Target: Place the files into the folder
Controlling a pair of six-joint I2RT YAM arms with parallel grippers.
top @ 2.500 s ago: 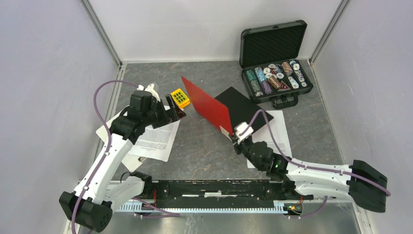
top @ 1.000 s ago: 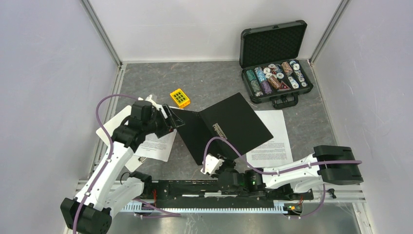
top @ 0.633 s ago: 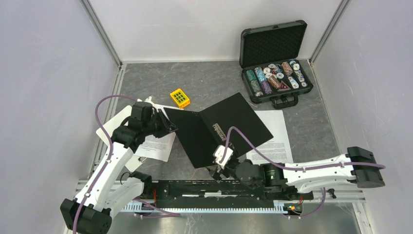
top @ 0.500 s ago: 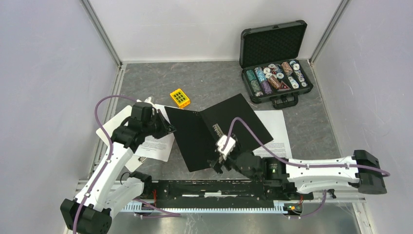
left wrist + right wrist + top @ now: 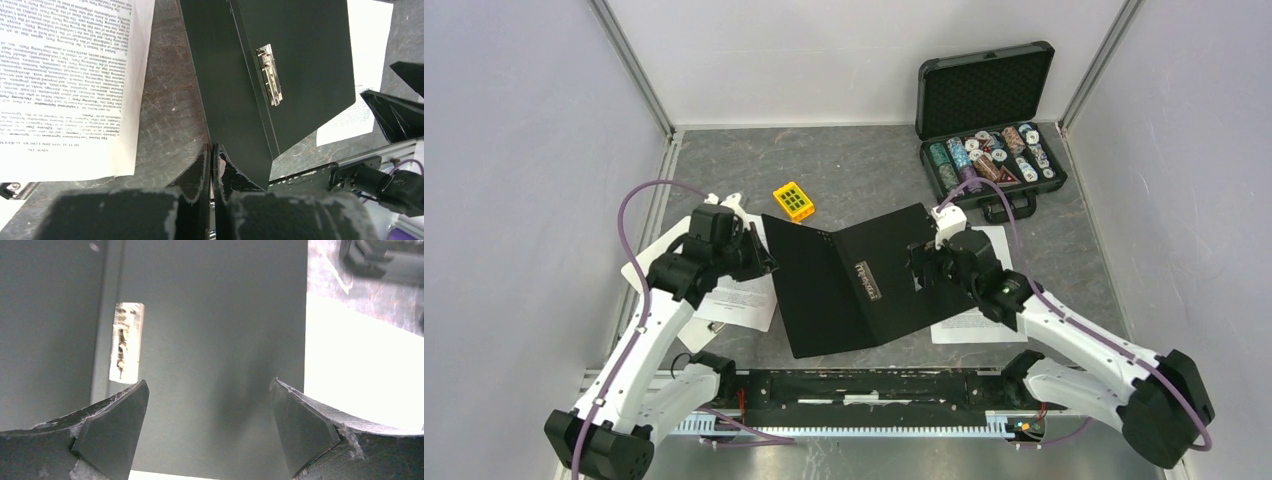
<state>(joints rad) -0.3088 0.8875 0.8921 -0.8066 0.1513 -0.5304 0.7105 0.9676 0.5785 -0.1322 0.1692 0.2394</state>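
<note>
Two pincers, two different states. Your left pincer has its jaws pressed together, with the tips right at the outer edge of the left cover of the folder. From the wrist view you cannot tell whether that thin edge is caught between them or only lies beside them. Your right pincer stands wide apart and empty, hovering over the folder's right cover.

The folder lies open on the desk, black inside facing up, spread between your two pincers. Its metal clip sits just right of the spine, to the left of the right pincer; in the right wrist view it shows beyond the left finger.

Both files lie outside the folder. One printed sheet lies flat to the left of the left pincer, with a strip of bare desk between it and the folder's edge, and it rests partly on a white clipboard. A second sheet lies to the right of the right pincer, with part of it tucked under the folder's right cover.

Beyond the left pincer sits a small yellow block, apart from the folder. Beyond the right pincer, an open case of poker chips stands near the far edge.
</note>
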